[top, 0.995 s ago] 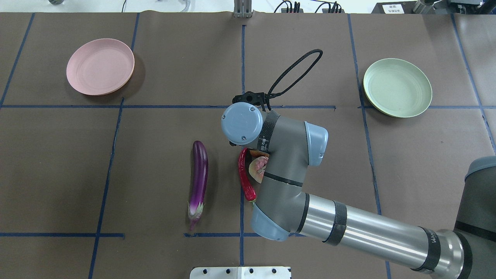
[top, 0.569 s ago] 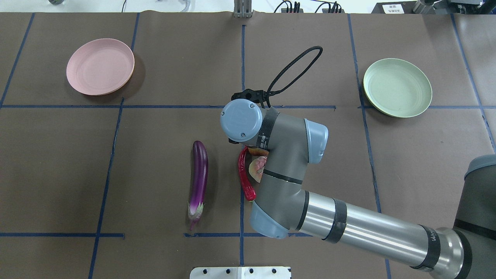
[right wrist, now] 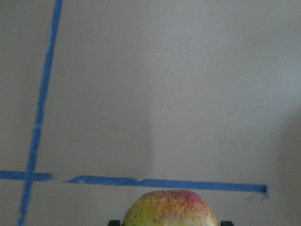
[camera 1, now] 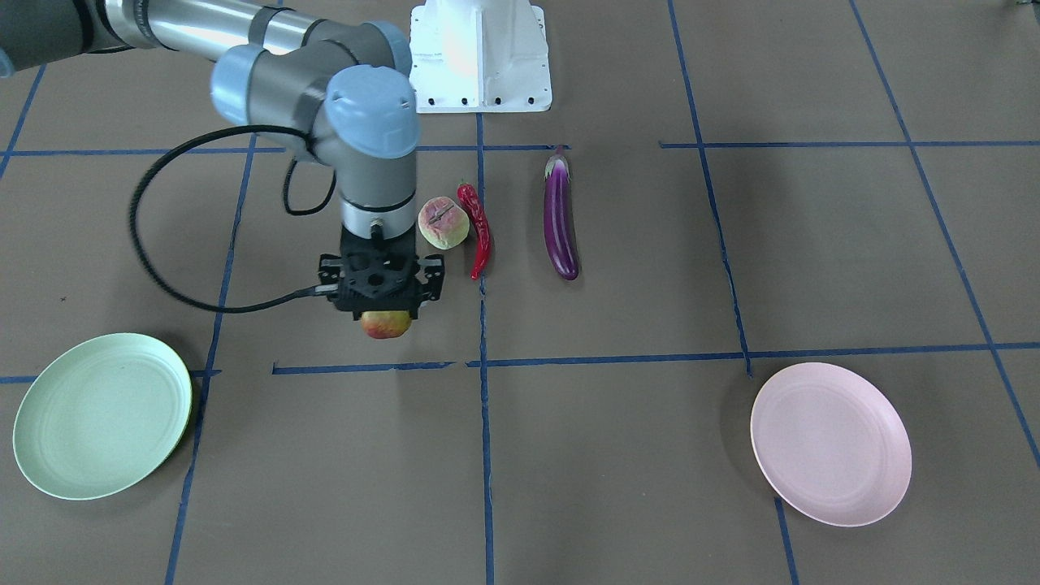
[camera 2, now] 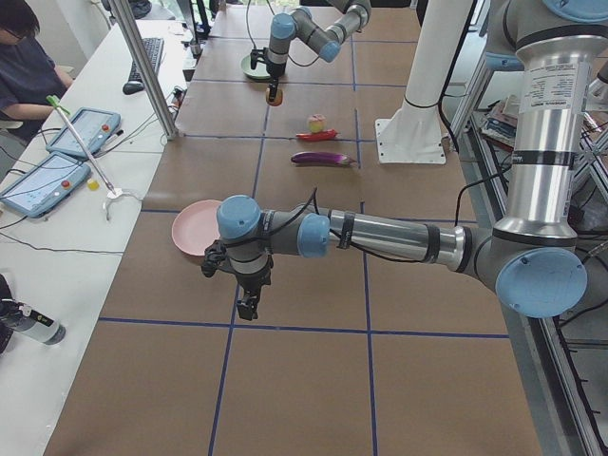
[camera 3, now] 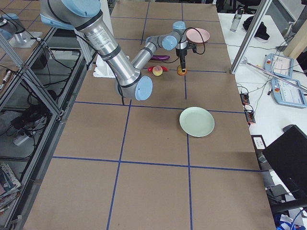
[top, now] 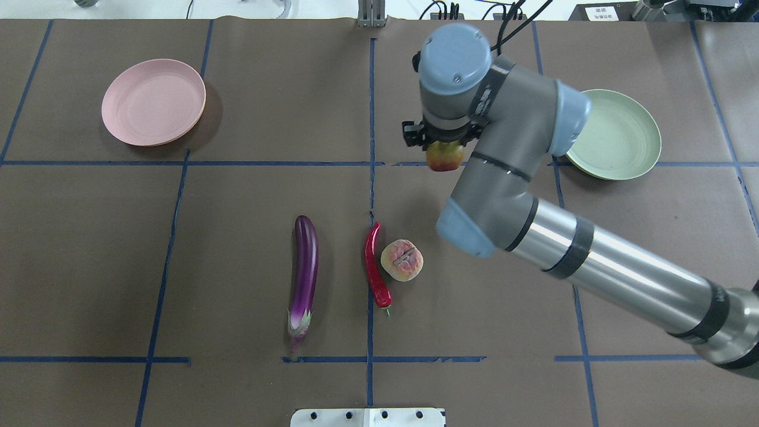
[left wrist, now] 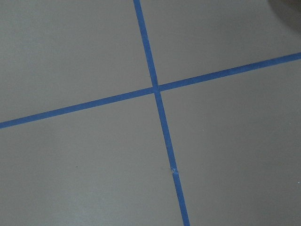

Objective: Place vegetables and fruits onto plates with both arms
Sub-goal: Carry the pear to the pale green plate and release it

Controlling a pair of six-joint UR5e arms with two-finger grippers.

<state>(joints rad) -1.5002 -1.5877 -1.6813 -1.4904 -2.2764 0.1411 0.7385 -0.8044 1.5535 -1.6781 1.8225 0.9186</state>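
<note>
- The right fingers (camera 1: 380, 302) are closed on the upper part of the apple (top: 445, 156) and hold it clear of the bench (top: 237, 196); it hangs between the bench's middle and the mint green plate (top: 622, 139), nearer the middle.
- The apple looks round, firm and smooth-skinned; I judge it light enough for this grip but apt to roll, so it wants setting down low in the plate's middle rather than dropping; only its lower half shows below the fingers, so how deep the hold goes cannot be told.
- The peach (top: 402, 260) lies on the bench just beside the chili pepper (top: 375, 270), perhaps touching it; it seems a similar round body, best taken across its widest part from above, away from the chili's side.
- The chili pepper is thin and curved; probably very light and easily nudged; a pinch across its mid-length looks safest.
- The eggplant (top: 304, 273) lies apart, parallel to the chili; long, glossy and likely slippery; holding it near the middle should keep it from tipping.
- The left fingers (camera 2: 249, 306) hang over bare bench near the pink plate (top: 153, 102), which holds nothing; they are open.
</note>
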